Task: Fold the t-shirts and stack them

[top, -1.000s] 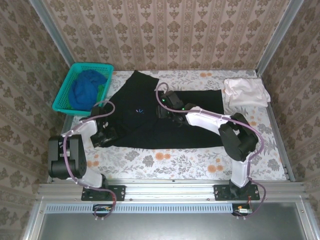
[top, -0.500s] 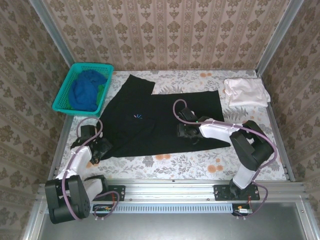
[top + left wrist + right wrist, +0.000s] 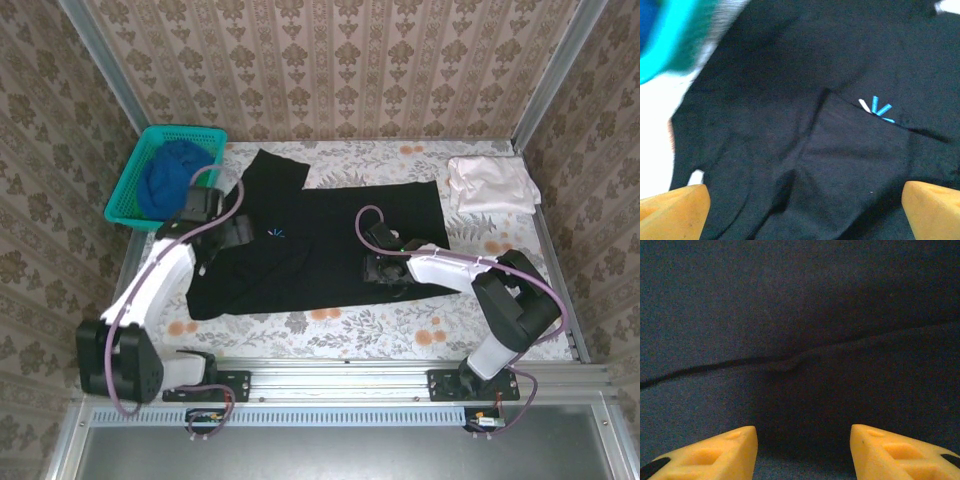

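The black t-shirt (image 3: 310,250) lies spread across the middle of the table, its light-blue starburst mark (image 3: 278,234) facing up. My left gripper (image 3: 226,232) hovers over the shirt's left side, near the mark. Its orange fingertips (image 3: 675,212) stand wide open above the black cloth (image 3: 805,150), with the starburst (image 3: 877,107) just ahead. My right gripper (image 3: 386,268) sits low on the shirt's lower right part. It is open, with a cloth fold line (image 3: 790,362) ahead of the right gripper (image 3: 804,452). A pale white-pink t-shirt (image 3: 490,184) lies folded at the back right. A blue t-shirt (image 3: 168,178) is bunched in the basket.
The teal mesh basket (image 3: 128,186) stands at the back left corner, and its rim (image 3: 662,55) is close to my left gripper. Patterned walls enclose the table on three sides. Bare floral tablecloth (image 3: 330,325) runs along the front edge.
My left arm swung from the front left edge up over the shirt's left side, and its jaws opened wider. My right gripper drew back toward the front right across the shirt.
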You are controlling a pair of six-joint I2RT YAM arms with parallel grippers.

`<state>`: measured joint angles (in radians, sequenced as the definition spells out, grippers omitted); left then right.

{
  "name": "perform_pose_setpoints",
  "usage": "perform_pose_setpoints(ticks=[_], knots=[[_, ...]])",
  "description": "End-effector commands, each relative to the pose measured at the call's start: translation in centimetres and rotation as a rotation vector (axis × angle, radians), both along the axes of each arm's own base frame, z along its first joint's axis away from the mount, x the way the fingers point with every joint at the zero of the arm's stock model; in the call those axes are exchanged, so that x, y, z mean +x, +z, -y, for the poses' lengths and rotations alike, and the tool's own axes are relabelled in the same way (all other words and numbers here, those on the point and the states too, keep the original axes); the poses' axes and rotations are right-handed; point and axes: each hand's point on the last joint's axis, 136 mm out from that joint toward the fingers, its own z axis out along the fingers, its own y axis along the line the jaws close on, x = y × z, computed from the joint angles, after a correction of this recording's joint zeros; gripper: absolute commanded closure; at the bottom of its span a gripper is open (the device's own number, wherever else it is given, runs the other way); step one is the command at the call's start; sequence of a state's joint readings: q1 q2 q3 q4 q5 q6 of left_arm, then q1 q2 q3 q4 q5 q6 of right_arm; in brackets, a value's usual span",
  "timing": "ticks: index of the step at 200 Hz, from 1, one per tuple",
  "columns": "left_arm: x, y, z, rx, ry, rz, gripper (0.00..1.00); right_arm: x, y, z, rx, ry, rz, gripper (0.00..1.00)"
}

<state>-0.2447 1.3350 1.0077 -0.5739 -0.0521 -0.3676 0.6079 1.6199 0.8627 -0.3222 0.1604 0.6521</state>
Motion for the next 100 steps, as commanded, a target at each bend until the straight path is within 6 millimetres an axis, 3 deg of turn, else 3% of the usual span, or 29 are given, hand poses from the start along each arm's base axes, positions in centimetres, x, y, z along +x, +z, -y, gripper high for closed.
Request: perform_pose_setpoints(ticks=[1,12,25,46,74,100], knots=[[2.4,-4.1,3.1,0.066,-0.195,-0.112,0.00,0.4,1.1,0.9,-0.020,-0.032,0.029,0.46],[3.5,-5.5,3.3,0.072,-0.193,-0.149,0.03,0.5,1.3,0.9,-0.020,-0.034,0.038,0.46],[4.5,-6.9,3.9,0.067,-0.210,-0.178,0.18,0.5,1.3,1.1,-0.023,-0.039,0.041,0.46],[6.0,-8.5,4.3,0.077,-0.226,-0.198,0.32,0.4,1.2,1.2,-0.021,-0.045,0.040,0.46],[7.3,-10.4,4.4,0.099,-0.228,-0.237,0.40,0.2,0.8,1.4,-0.024,-0.049,0.033,0.46],[7.8,-11.2,4.7,0.092,-0.231,-0.250,0.65,0.1,0.8,1.6,-0.022,-0.053,0.040,0.46]])
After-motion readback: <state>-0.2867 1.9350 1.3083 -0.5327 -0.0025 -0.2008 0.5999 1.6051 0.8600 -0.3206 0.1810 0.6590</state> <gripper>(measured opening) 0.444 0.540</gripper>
